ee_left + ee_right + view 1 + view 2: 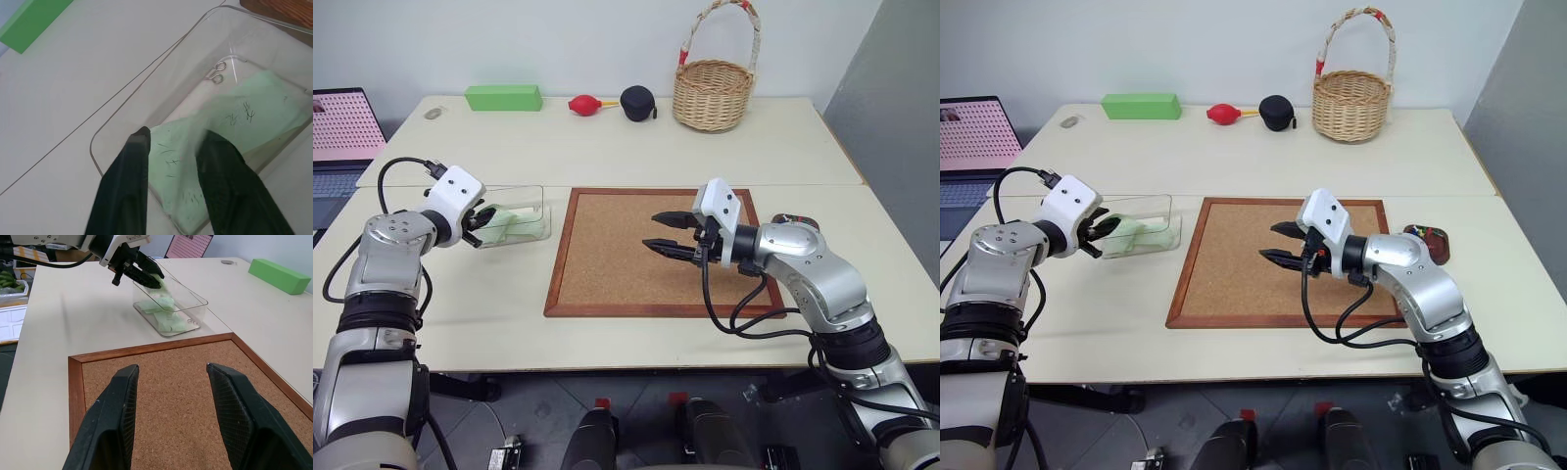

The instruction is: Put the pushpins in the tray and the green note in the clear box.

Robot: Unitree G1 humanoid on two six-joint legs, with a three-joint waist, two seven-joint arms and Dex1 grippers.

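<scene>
Pale tabletop, note going into the box, cork board bare.

At left of the frame, the left gripper [487, 221] reaches into the clear box [530, 200], its fingers parted around the green note [524, 223], which lies inside; whether they pinch it cannot be told. At centre, the cork board [607, 255] shows no pins. The right gripper [668, 234] hovers over it, jaws apart and empty, likely waiting. At right, the tray [1435, 241] holds small coloured bits, probably the pushpins [1417, 232].
</scene>
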